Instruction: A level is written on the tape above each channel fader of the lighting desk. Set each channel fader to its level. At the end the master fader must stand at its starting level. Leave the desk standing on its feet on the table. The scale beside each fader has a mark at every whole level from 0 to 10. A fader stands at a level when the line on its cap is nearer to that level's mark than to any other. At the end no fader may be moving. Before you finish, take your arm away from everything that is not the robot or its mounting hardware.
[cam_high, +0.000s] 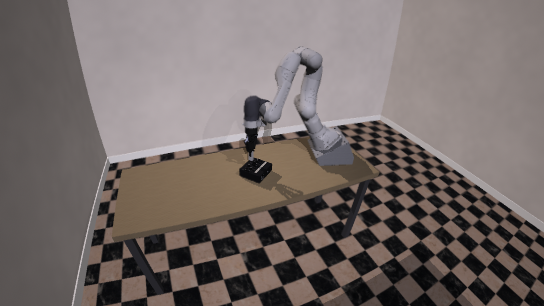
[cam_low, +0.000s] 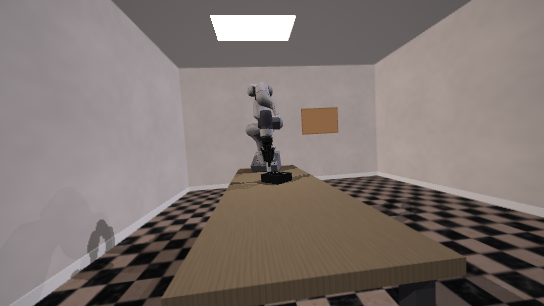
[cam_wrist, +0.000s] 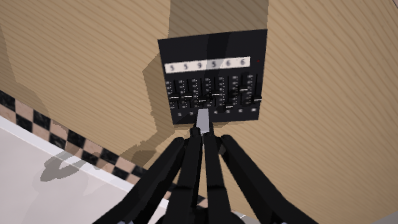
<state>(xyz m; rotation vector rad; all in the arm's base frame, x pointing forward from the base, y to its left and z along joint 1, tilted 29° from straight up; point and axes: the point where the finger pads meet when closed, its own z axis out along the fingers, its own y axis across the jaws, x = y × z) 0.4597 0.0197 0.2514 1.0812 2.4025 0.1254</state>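
The black lighting desk stands flat on the wooden table. In the wrist view a white tape strip carries the written levels above a row of several faders, whose caps stand at different heights. My gripper is shut with nothing between the fingers. Its joined tips hang just over the desk's near edge, in line with the third fader from the left. I cannot tell whether the tips touch that cap.
The arm's grey base sits on the table's far right end. The table's edge and the checkered floor lie close to the left of the desk in the wrist view.
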